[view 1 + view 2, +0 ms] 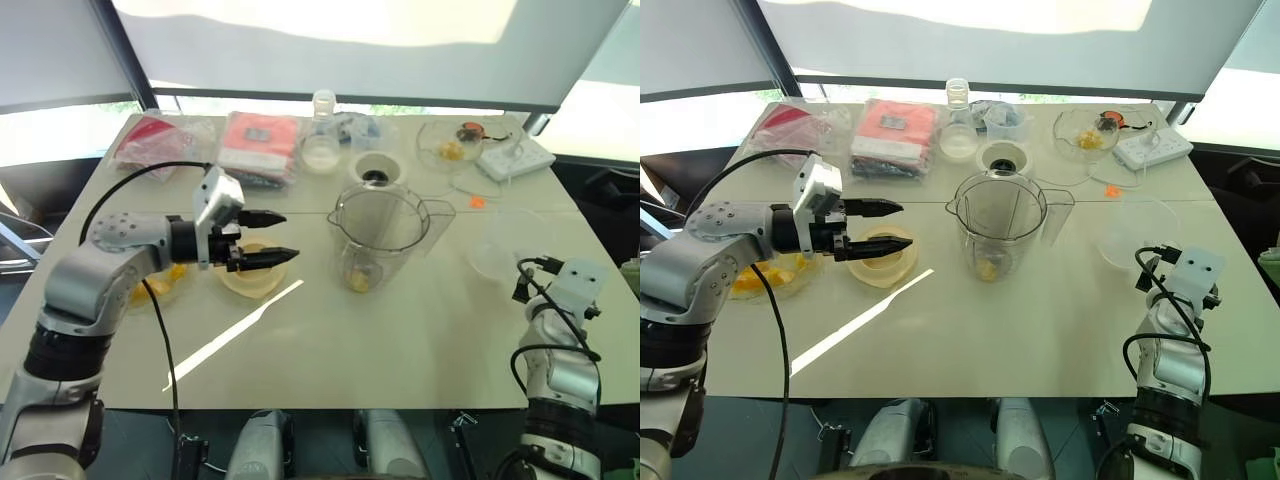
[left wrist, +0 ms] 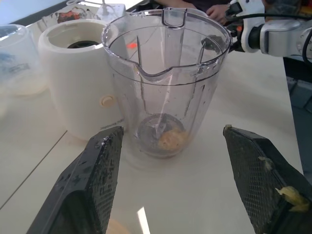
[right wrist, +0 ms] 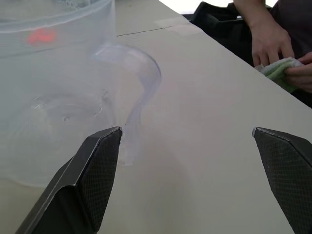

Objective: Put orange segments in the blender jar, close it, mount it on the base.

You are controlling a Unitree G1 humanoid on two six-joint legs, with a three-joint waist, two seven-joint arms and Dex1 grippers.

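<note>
1. The clear ribbed plastic blender jar (image 1: 378, 240) stands mid-table (image 1: 400, 350), one glossy orange segment (image 2: 170, 140) by its blade.
2. The squat white base (image 1: 378, 170) sits just behind.
3. Left gripper (image 1: 283, 237): textured black jaws spread, empty.
4. Right gripper (image 3: 187, 175): jaws spread wide.

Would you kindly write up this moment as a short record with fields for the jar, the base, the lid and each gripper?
jar: blender jar upright mid-table, lid off, one orange piece at its bottom
base: white base just behind the jar, socket bare
lid: cream lid flat on the table, under the left gripper
left gripper: left gripper open, empty, pointing at the jar
right gripper: right gripper open, empty, near the clear plastic jug's handle
</note>
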